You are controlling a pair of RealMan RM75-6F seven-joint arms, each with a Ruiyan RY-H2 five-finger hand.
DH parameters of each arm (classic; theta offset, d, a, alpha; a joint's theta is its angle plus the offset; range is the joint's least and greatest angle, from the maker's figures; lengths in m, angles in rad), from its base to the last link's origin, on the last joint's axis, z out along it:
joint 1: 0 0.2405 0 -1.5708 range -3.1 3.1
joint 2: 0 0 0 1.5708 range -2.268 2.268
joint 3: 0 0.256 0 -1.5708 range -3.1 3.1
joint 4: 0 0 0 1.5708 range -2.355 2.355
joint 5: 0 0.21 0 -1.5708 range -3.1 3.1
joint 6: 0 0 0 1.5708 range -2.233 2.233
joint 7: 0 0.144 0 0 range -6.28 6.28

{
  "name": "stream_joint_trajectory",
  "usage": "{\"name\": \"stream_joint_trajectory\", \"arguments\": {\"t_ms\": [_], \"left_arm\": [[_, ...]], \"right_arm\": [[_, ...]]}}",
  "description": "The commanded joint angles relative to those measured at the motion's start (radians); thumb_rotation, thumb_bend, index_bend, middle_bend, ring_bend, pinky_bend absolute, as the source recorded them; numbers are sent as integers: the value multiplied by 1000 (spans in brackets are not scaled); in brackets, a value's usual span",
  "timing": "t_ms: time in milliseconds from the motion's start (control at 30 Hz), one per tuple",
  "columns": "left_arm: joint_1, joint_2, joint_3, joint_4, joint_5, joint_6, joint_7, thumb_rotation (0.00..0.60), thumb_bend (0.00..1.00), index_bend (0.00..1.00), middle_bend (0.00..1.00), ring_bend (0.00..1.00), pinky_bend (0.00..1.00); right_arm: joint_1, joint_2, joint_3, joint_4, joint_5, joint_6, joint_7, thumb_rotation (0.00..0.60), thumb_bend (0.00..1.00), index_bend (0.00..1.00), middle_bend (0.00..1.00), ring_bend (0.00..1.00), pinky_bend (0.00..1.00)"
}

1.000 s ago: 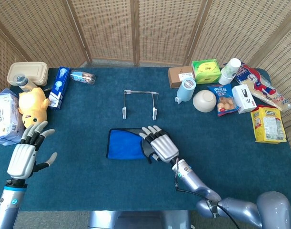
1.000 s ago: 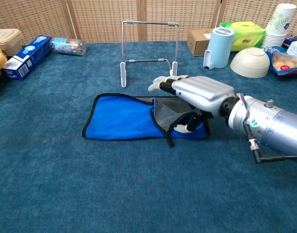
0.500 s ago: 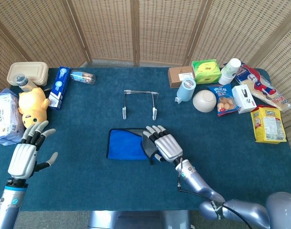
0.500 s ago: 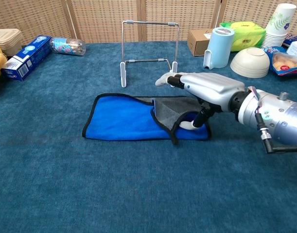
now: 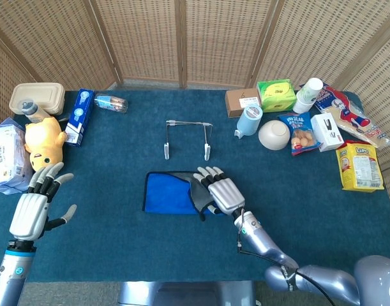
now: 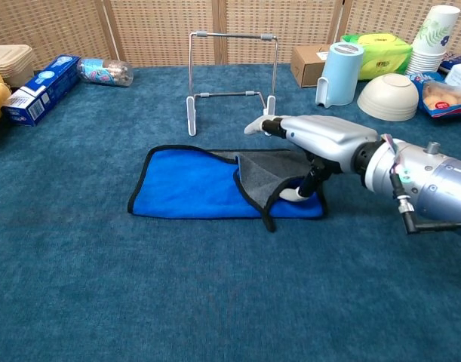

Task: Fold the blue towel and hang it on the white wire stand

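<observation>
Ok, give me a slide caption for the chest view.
Right hand lifting a corner of the blue towel before the white wire stand.

The towel (image 6: 192,185) was bright blue, black-edged, its turned-up corner grey; the wire stand (image 6: 232,74) white; the table cloth (image 6: 139,286) dark teal.
</observation>
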Motion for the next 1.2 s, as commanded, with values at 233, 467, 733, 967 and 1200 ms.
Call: {"name": "stream_joint_trajectory", "arguments": {"t_ms": [233, 467, 733, 967, 1200], "left_arm": [[5, 3, -1, -2, -2, 1, 0, 600, 409, 210, 69, 0, 0], [7, 4, 0, -3, 2, 0, -1, 600, 409, 209, 67, 0, 0], [12, 7, 0, -5, 3, 5, -1, 600, 409, 209, 67, 0, 0], [15, 9, 1, -7, 4, 5, -1, 600, 410, 209, 64, 0, 0], [17, 11, 0, -9, 5, 6, 1, 600, 410, 208, 63, 0, 0]], "right_arm": [[-8, 0, 37, 38, 66, 5, 44, 600, 282, 70, 20, 0, 0], [-16, 15, 50, 34, 107, 0, 63, 600, 281, 69, 20, 0, 0], [-12, 28, 53, 30, 134, -8, 55, 600, 280, 72, 20, 0, 0], [-2, 19, 63, 57, 181, -21, 42, 600, 281, 71, 20, 0, 0], [8, 22, 76, 62, 240, -39, 22, 600, 281, 66, 18, 0, 0]]}}
